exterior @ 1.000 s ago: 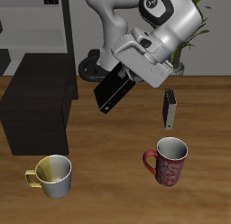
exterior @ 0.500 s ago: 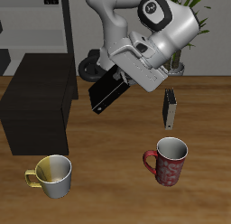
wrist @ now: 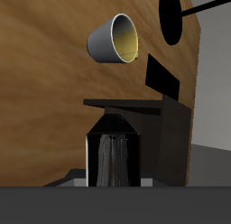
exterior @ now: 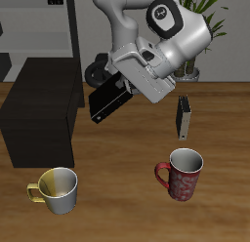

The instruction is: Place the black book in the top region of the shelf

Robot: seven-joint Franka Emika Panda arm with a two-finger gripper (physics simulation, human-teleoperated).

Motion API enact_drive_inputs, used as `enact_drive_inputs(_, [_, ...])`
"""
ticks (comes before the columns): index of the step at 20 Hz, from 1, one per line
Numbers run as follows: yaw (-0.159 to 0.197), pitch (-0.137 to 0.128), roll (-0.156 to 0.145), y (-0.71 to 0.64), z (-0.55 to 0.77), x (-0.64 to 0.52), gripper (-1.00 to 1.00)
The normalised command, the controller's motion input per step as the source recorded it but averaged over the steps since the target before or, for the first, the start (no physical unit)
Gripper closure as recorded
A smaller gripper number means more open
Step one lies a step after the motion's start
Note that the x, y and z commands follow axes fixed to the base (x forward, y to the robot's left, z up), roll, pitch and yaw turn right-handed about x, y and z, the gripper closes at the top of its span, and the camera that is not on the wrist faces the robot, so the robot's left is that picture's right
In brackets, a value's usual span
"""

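Note:
My gripper [exterior: 121, 89] is shut on the black book [exterior: 107, 102] and holds it tilted in the air, well above the table. The book hangs just beside the upper edge of the shelf [exterior: 39, 114], the large dark box on the table, and is apart from it. In the wrist view the book [wrist: 113, 157] fills the space between my fingers, with the table far below.
A shorter dark book [exterior: 183, 117] stands upright on the table behind the red mug [exterior: 181, 175]. A yellow mug [exterior: 57, 189] sits near the front edge, also in the wrist view [wrist: 115, 38]. A pale grey rack [exterior: 49, 31] and a plant [exterior: 210, 7] stand at the back.
My gripper has carried the black book sideways toward the shelf. The mugs and the upright dark book have not moved.

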Motion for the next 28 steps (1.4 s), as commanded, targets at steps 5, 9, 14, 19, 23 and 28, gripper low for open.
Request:
enact_drive_inputs(5, [0.000,0.014,-0.001,-0.15,-0.01,0.06,1.00])
enact_drive_inputs(9, [0.000,-0.004,-0.012,-0.09,-0.03,0.05,1.00])
enact_drive_inputs(14, [0.000,0.022,-0.019,-0.08,-0.18,-0.02,1.00])
enact_drive_inputs(19, [-0.008,0.023,-0.006,-0.08,-0.11,0.04,1.00])
enact_drive_inputs(23, [-0.014,-0.003,-0.043,-0.13,-0.03,0.04,1.00])
enact_drive_inputs(28, [-0.020,0.015,-0.027,-0.14,-0.04,-0.01,1.00])
